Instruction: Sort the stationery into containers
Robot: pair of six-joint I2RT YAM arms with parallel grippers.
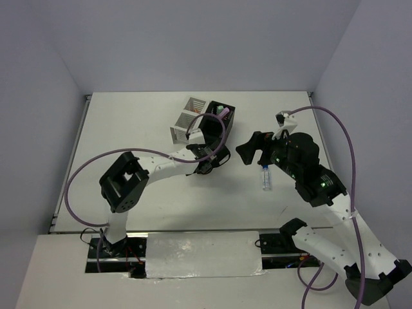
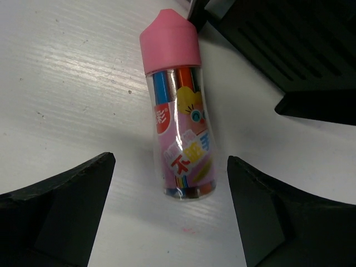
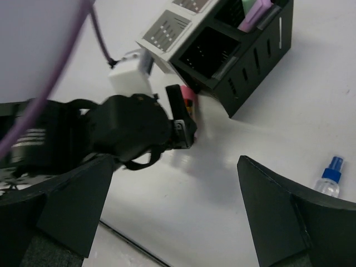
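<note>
The pink-capped tube [image 2: 179,111] is hidden in the top view, because the left tool [image 1: 215,156] is over it, and how far that tool is open is also hard to read from there. The left wrist view shows it plainly. The tube lies on the white surface [image 2: 67,83] between the two spread fingers [image 2: 61,211] and touches neither. Its cap points to the top of the frame, just beside the black container [image 2: 300,44], which is cut off at the upper right. This tool is wide open and holds nothing.

In the right wrist view only a small pink part of the tube shows behind the left tool. The right tool [image 3: 177,161] is there wide open and empty. The blue-capped bottle [image 3: 328,179] lies at the lower right, and a purple pen [image 3: 253,12] stands in the black container, with the white container [image 3: 169,28] just beside it. Pale walls [image 1: 193,38] close the surface on three sides.
</note>
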